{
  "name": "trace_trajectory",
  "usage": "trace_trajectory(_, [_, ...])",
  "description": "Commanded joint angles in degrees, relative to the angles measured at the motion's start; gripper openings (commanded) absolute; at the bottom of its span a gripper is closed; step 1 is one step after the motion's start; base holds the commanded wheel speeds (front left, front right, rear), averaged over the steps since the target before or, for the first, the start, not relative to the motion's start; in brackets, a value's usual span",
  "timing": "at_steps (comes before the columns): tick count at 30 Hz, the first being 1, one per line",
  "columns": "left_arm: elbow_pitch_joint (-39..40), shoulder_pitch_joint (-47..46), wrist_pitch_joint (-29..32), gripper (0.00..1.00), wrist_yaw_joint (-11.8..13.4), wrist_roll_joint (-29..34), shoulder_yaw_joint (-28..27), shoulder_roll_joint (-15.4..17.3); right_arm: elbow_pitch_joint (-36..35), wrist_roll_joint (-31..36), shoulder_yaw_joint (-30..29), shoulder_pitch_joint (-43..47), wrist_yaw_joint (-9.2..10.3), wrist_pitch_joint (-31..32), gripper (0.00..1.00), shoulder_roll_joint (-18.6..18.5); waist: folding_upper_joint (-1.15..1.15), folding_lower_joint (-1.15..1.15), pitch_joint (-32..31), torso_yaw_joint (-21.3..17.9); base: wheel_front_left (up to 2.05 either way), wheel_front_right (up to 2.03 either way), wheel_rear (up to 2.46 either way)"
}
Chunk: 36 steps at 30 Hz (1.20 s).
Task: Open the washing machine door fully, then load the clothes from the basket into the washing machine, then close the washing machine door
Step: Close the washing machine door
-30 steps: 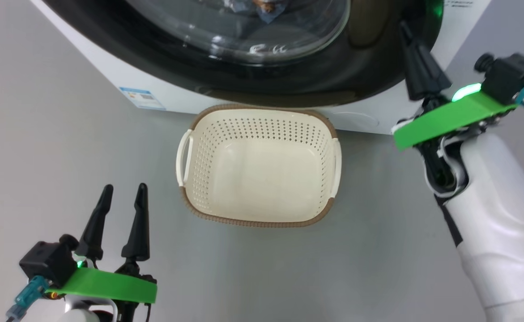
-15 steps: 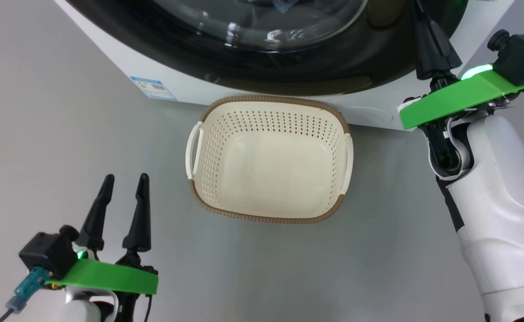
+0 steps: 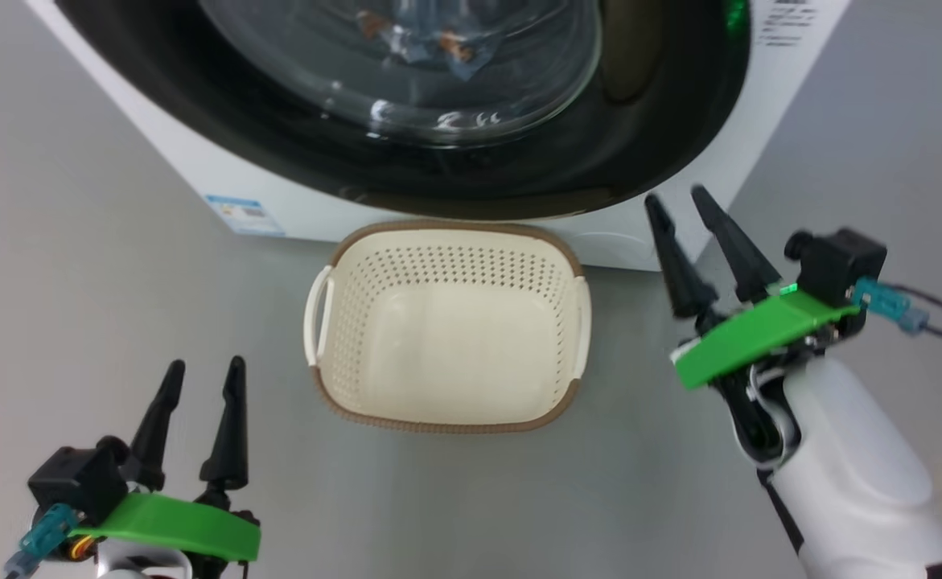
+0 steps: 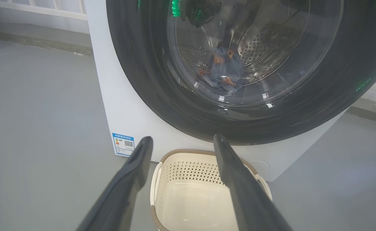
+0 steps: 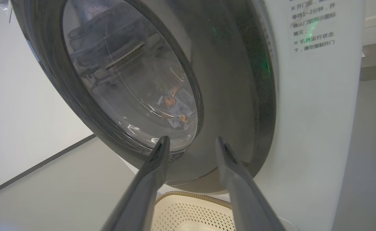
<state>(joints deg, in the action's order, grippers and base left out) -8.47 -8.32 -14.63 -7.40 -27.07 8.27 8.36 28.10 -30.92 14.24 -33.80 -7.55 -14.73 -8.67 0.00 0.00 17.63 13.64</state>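
washing machine door [image 3: 406, 173]: flush against the front of the washing machine [image 3: 197, 173], black ring and glass window [image 3: 406, 72] facing me

clothes [image 4: 223, 69]: blue bundle with orange-brown print, lying low in the steel drum [image 4: 261, 48], seen through the glass from the head view and both wrist views

basket [image 3: 438, 424]: upright on the grey floor [image 3: 76, 281], just in front of the machine under the door's lower edge, bare cream bottom showing, handles left and right. Whether it touches the machine, can't tell

blue label [image 3: 245, 215] on the machine's lower front, to my left of the basket. Printed notice [image 5: 313, 29] on the white panel right of the door

my right gripper [image 3: 676, 197]: fingers spread with a clear gap, nothing in it. It's at the machine's lower right corner, right of the basket, tips pointing up toward the door's lower right rim and near it. Contact can't be judged from the head view. In the right wrist view the two fingers bracket the bottom of the glass, with the basket rim below them

my left gripper [image 3: 205, 370]: jaws wide, holding nothing, low on my left over bare floor, well apart from basket and machine. In the left wrist view its fingers point at the machine front with the basket between them
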Motion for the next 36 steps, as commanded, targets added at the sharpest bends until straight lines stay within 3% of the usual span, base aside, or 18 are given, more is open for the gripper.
trace_trajectory(1, [0.8,-0.2,-0.4,1.00,-0.1,-0.6,-2.2,1.8,-1.5,-0.2,1.3,1.5,0.06,-0.3,1.00,0.9,0.00,0.00,-1.7,-1.8,0.00,0.00,0.00])
trace_trajectory(7, [-0.8,0.5,-0.4,1.00,-0.1,-1.2,-1.8,3.9,-2.4,-0.8,0.7,6.7,0.06,-0.3,1.00,0.3,0.00,0.00,-4.3,-5.2,0.00,0.00,0.00])
trace_trajectory(21, [-0.4,2.7,-0.4,1.00,-0.1,-0.5,-5.7,5.2,-4.4,-0.9,-2.0,14.3,0.06,-0.3,1.00,-1.8,0.00,0.00,-6.8,-13.2,0.00,0.00,0.00])
trace_trajectory(36, [-0.3,5.7,-0.4,1.00,-0.1,0.2,-8.3,5.6,-5.6,-1.1,-4.6,19.0,0.06,-0.3,1.00,-3.2,0.00,0.00,-8.6,-17.2,0.00,0.00,0.00])
